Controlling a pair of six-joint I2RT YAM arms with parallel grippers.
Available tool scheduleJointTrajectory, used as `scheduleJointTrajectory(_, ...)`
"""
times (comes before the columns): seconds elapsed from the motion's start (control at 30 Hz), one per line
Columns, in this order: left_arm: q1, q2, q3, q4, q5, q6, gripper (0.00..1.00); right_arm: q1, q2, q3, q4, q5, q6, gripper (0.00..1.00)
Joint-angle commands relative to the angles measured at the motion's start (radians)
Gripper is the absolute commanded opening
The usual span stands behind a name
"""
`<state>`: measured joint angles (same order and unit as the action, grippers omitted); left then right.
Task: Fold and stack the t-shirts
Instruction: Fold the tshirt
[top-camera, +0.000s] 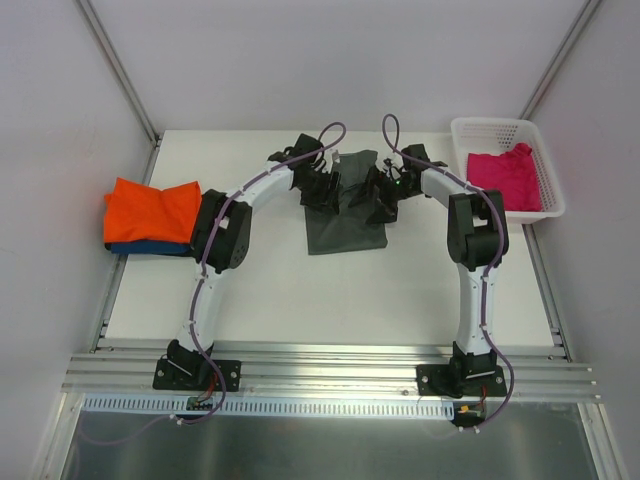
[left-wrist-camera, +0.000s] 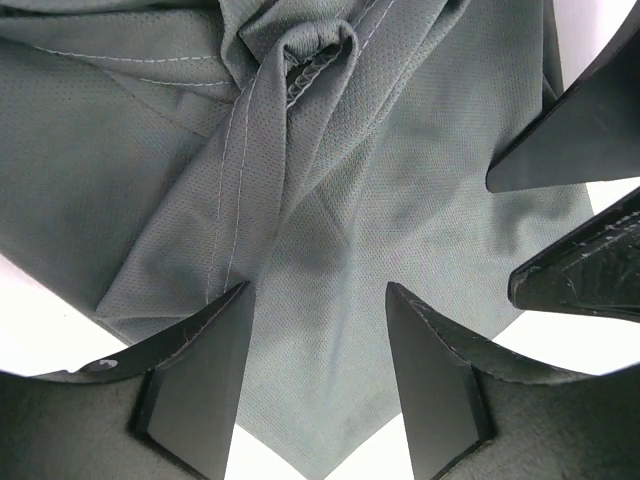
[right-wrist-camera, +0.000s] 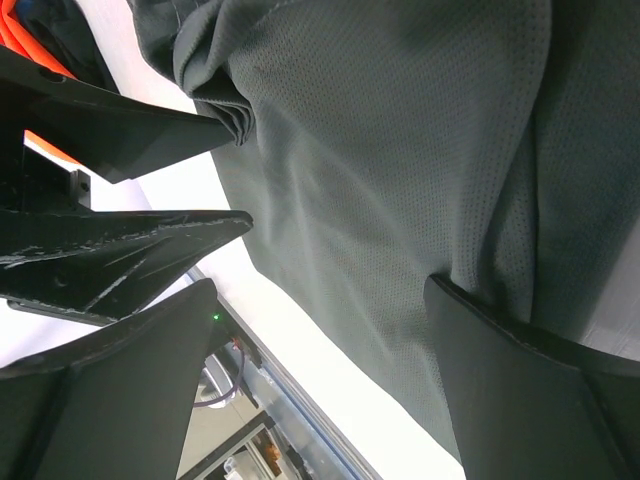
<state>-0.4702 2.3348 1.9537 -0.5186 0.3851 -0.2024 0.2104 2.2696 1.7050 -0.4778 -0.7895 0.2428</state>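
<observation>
Left end effector (left-wrist-camera: 318, 292) spread, grey t-shirt (left-wrist-camera: 400, 180) beneath

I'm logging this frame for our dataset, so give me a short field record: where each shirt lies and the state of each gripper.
dark grey t-shirt: middle of the table, part flat, far end bunched
orange t-shirt: folded at the table's left edge, on top of the blue t-shirt
magenta t-shirt: crumpled in the white basket, far right
left gripper: open, over the dark grey t-shirt
right gripper: open, over the dark grey t-shirt
stack so far: two shirts
</observation>
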Motion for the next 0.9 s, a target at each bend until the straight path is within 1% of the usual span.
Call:
scheduleJointTrajectory(0.0,0.004,-0.022,0.017,0.0,0.026,-0.02,0.56,0.001,-0.039,0.008,-0.027,0.016,-0.03,0.9)
scheduleJointTrajectory(0.1,0.004,-0.037,0.011,-0.001,0.014,-0.017,0.56,0.0,-0.038,0.005,-0.028,0.013,-0.03,0.9)
scheduleJointTrajectory(0.17,0.004,-0.067,-0.019,-0.003,0.009,-0.023,0.56,0.001,-0.038,0.004,-0.027,0.015,-0.03,0.9)
scheduleJointTrajectory(0.3,0.004,-0.103,-0.081,-0.003,0.047,-0.045,0.55,0.003,-0.021,0.011,-0.024,0.013,-0.023,0.9)
scheduleJointTrajectory(0.6,0.001,-0.083,-0.067,-0.003,0.031,-0.045,0.55,0.004,-0.021,0.024,-0.019,0.013,-0.023,0.9)
scheduleJointTrajectory(0.77,-0.002,-0.155,-0.098,-0.004,0.008,-0.026,0.55,0.007,-0.013,0.022,-0.013,0.016,-0.022,0.9)
scheduleJointTrajectory(0.87,-0.002,-0.186,-0.124,-0.008,0.021,-0.035,0.54,0.009,-0.004,0.036,-0.015,0.015,-0.017,0.9)
